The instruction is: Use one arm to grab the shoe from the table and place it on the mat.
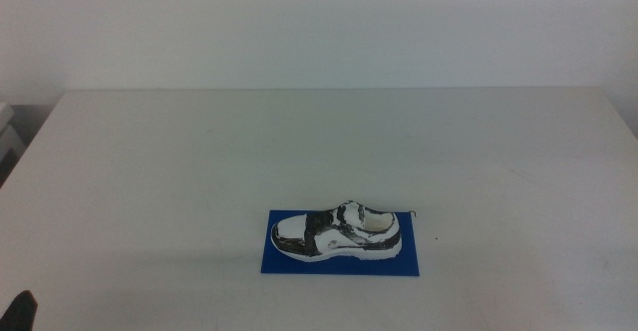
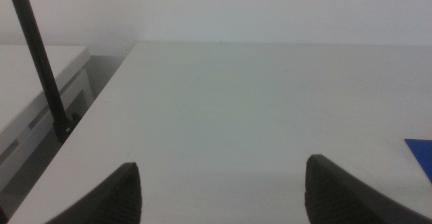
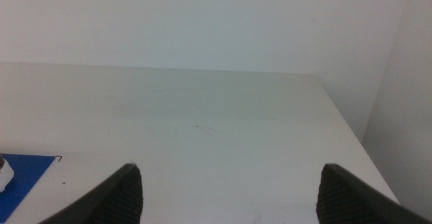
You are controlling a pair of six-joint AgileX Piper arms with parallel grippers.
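Nearest the camera in the middle view, only a dark tip of the left gripper shows at the bottom-left corner, low and well apart from the work; the right gripper does not appear in that view at all. Each wrist view shows its own two dark jaws spread wide apart with nothing but bare table between them, so both claws are empty, and the left gripper looks out over the table's left edge, where a thin black rod rises beside a lower white surface. A little farther in, right of centre and close to the near edge, lies the blue mat, flat on the tabletop. The shoe rests on it, lying along the mat's length with its toe to the left and heel to the right, sole down and upright, its outline inside the blue border on the near and left sides. A corner of the mat shows at the edge of the left wrist view, and the right wrist view catches another part of the mat with a sliver of white shoe on it. Judged from this, the placing looks done and both arms sit parked clear so the shoe stays undisturbed. Beyond, the table runs bare to a plain white wall.
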